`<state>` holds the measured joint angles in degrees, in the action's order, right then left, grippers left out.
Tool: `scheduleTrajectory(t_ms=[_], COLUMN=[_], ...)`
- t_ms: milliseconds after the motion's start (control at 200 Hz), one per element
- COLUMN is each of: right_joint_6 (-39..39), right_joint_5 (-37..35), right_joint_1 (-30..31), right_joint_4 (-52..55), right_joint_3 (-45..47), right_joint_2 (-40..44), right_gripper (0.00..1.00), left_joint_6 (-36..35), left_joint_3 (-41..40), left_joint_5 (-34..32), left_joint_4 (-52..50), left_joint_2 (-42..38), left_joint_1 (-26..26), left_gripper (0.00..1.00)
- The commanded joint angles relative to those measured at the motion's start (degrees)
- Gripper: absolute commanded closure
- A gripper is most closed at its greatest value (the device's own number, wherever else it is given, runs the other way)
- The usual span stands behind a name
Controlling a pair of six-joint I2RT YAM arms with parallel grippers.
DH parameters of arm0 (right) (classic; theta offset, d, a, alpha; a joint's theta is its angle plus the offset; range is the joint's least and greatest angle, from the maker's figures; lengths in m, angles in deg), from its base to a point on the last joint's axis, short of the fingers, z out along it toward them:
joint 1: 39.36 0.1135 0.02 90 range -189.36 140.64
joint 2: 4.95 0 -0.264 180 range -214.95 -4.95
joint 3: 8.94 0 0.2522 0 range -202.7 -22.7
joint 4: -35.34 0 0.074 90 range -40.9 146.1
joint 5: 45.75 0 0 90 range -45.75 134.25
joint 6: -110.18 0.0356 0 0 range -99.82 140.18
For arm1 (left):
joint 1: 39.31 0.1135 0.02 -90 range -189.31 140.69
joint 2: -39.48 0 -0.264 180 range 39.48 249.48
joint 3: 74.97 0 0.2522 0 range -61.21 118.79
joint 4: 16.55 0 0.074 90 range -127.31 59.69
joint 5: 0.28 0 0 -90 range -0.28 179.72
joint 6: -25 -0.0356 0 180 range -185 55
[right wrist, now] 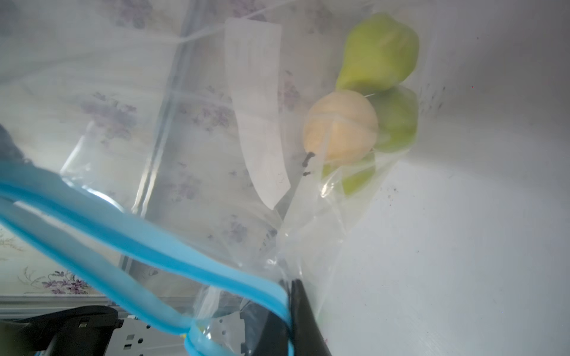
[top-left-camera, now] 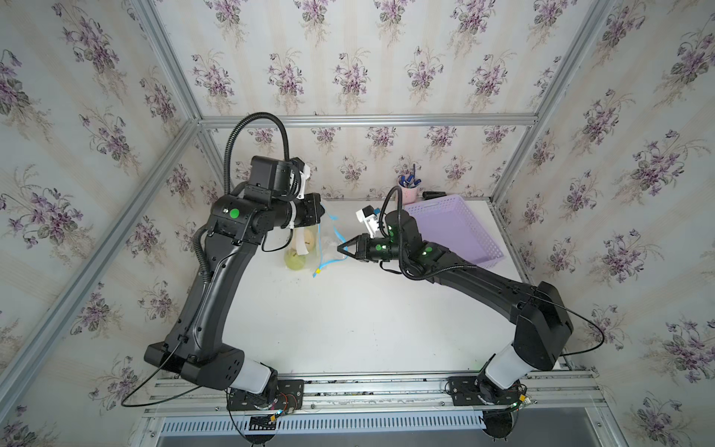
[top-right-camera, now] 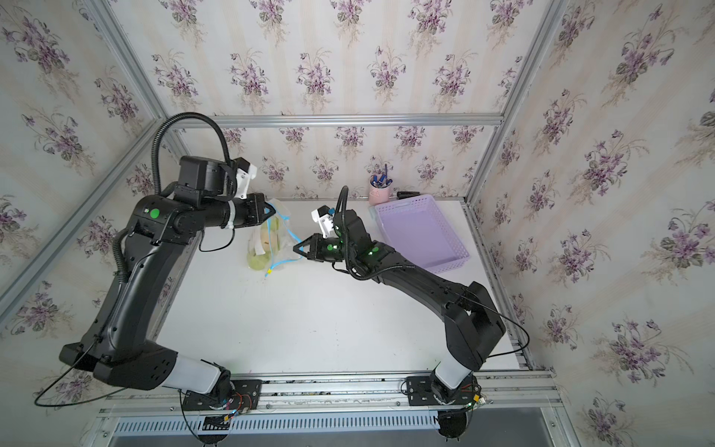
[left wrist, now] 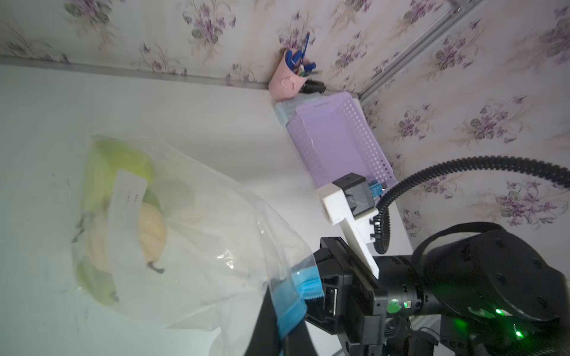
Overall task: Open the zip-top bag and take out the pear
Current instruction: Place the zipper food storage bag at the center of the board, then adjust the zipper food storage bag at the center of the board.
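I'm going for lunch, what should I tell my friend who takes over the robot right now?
Left gripper: shut on the blue strip of the zip-top bag.
Right gripper: shut on the strip too, nearer side.
Bag hangs between them, fruit end on the table.
Done: mouth looks partly pulled open.
Left: green and pale fruit inside; none taken out yet.
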<state>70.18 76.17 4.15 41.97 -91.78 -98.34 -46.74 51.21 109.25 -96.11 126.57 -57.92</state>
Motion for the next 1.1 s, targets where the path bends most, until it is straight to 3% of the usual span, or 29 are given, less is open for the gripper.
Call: scheduleTrajectory(t_ms=[0,190,335,400,525,640,729,829,874,984,1094], right_joint_6=[6.89,0.24,-7.21,-9.83,-18.49,-24.32,-28.25,-26.07,-22.22,-13.7,-8.07], right_joint_5=[-1.34,-3.31,-7.05,-7.98,-17.44,-20.09,-16.29,-6.72,-2.48,1.12,3.49], right_joint_1=[-2.94,-11.25,-14.41,-14.41,-14.63,-16.38,-16.76,-16.83,-16.74,-16.05,-15.38], right_joint_4=[-6.21,-1.82,0.69,0.57,7.98,5.84,1.42,-8.84,-14.51,-27.55,-40.35], right_joint_3=[6.45,15.84,21.02,22.11,21.45,26.87,31.57,37.76,40.05,43.86,43.76], right_joint_2=[0.02,-2.45,-0.72,1.39,8.22,17.9,24.59,28.33,26.62,18.54,9.71], right_gripper=[1.0,1.0,1.0,0.9,0.56,0.47,0.49,0.54,0.6,0.85,0.9], left_joint_6=[-2.83,-1.47,1.45,1.75,-0.52,-0.67,0.37,0.76,1.07,1.46,2.1], left_joint_3=[-5.1,-14.98,-14.71,-13.93,-14.35,-18.82,-18.28,-19.01,-19.12,-17.94,-18.34], left_joint_5=[7.19,10.6,11.72,10.61,8.5,19.14,24.15,22.79,21.94,22.38,23.62], left_joint_4=[-1.29,10.05,14.8,15.03,14.08,21.6,22.32,22.86,22.95,21.64,21.94], left_joint_2=[4.6,17.0,22.47,22.39,22.71,28.3,31.95,29.58,28.24,26.67,25.65], left_joint_1=[-2.34,-10.15,-13.9,-14.34,-14.3,-13.23,-13.25,-13.9,-13.82,-13.7,-13.84], left_gripper=[1.0,1.0,1.0,1.0,1.0,1.0,1.0,1.0,1.0,1.0,1.0])
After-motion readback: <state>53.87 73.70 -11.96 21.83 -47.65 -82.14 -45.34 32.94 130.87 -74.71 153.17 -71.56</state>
